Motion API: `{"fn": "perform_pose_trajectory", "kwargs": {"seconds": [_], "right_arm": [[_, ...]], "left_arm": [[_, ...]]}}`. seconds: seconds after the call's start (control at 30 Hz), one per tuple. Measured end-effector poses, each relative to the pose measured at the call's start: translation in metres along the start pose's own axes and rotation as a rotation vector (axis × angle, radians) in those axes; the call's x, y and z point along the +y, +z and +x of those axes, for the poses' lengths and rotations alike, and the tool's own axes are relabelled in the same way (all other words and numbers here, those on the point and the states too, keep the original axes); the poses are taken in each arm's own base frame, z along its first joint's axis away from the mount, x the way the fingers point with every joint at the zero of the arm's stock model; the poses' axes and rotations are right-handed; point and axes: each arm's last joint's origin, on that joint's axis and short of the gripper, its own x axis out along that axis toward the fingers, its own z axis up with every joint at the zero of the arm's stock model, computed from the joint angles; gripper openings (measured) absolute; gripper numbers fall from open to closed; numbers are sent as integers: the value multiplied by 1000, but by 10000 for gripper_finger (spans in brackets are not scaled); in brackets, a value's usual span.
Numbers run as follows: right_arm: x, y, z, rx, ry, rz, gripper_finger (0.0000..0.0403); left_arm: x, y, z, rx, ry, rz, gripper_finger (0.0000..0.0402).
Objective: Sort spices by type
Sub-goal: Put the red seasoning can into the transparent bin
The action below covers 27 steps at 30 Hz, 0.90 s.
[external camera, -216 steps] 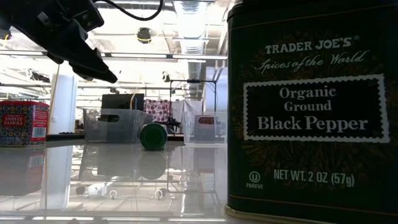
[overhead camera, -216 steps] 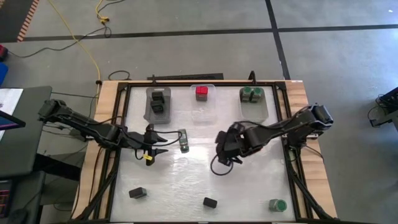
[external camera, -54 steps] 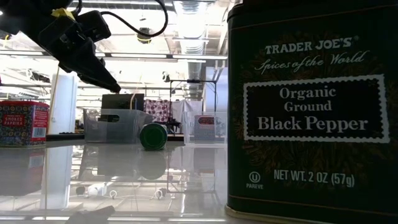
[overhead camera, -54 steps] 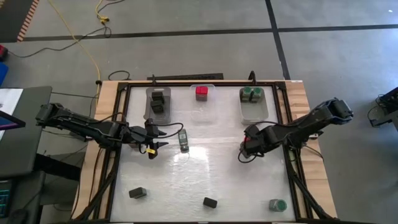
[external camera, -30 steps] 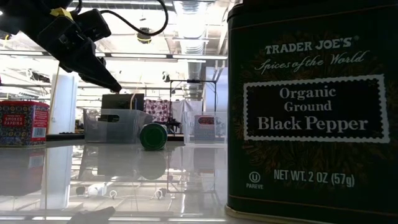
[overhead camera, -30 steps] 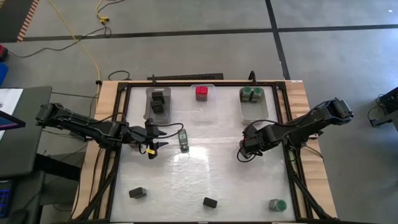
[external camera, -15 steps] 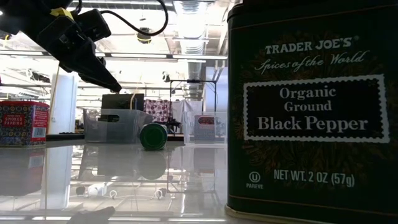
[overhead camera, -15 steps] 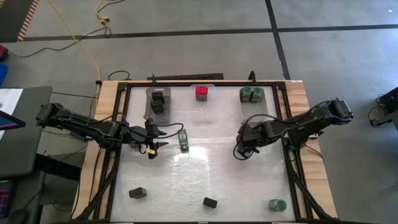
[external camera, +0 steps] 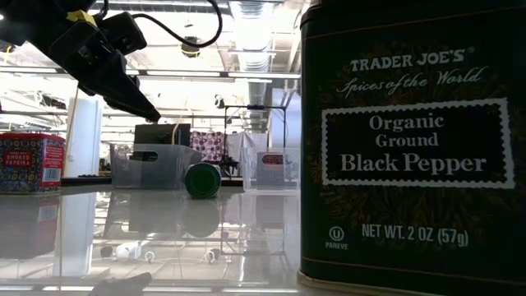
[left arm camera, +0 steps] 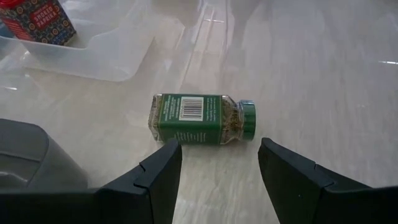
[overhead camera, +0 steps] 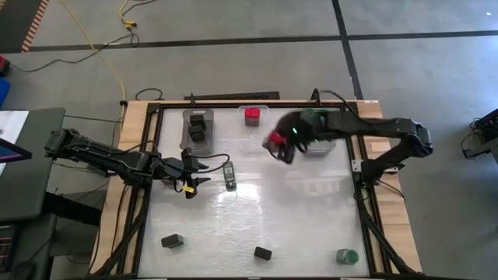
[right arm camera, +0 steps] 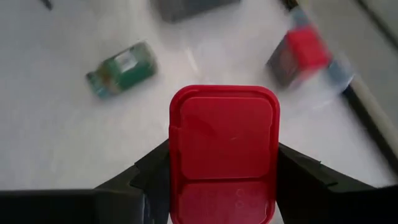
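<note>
My right gripper (overhead camera: 278, 145) hangs above the table near the middle bin (overhead camera: 254, 140), shut on a red-lidded spice box (right arm camera: 224, 137). My left gripper (overhead camera: 204, 176) stands open at the table's left, just short of a green-lidded jar (left arm camera: 199, 118) that lies on its side on the table. The far bins hold black boxes (overhead camera: 198, 126), a red box (overhead camera: 252, 116) and green jars (overhead camera: 314, 117). Loose spices rest near the front edge: two black boxes (overhead camera: 172, 242) (overhead camera: 262, 253) and a green jar (overhead camera: 347, 256). My right gripper pinches the red box by two opposite sides (right arm camera: 176, 158) between its two fingers, the red lid facing the wrist camera. The fingers slant downward from the table's right. The box is lifted clear of the table.
Three translucent bins stand in a row along the far edge, the left one (overhead camera: 187, 141) and the right one (overhead camera: 320, 140) flanking the middle one. In the low view a black pepper tin (external camera: 411, 140) fills the foreground and a red paprika tin (external camera: 29, 162) stands at left.
My right gripper has swung fast from right of the table's middle toward the far edge and leftward, rising and rolling its wrist, carrying the red box to beside the middle bin.
</note>
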Motion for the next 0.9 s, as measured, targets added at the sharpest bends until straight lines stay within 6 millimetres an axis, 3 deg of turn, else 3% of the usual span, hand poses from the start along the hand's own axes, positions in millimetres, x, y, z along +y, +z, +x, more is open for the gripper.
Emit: {"fn": "perform_pose_trajectory", "kwargs": {"seconds": [0.2,0.37,0.53,0.67,0.9], "right_arm": [[-24,47,38,35,40,-175,241],[-48,65,83,109,72,-269,241],[-77,61,121,195,98,-320,241],[-99,58,138,200,90,-356,241],[-110,50,166,226,132,-437,241]], "left_arm": [[0,-2,0,15,4,6,204],[1,-4,0,43,11,15,204],[2,-6,0,65,16,21,204],[2,-7,0,71,18,23,204],[2,-7,0,71,18,23,204]]}}
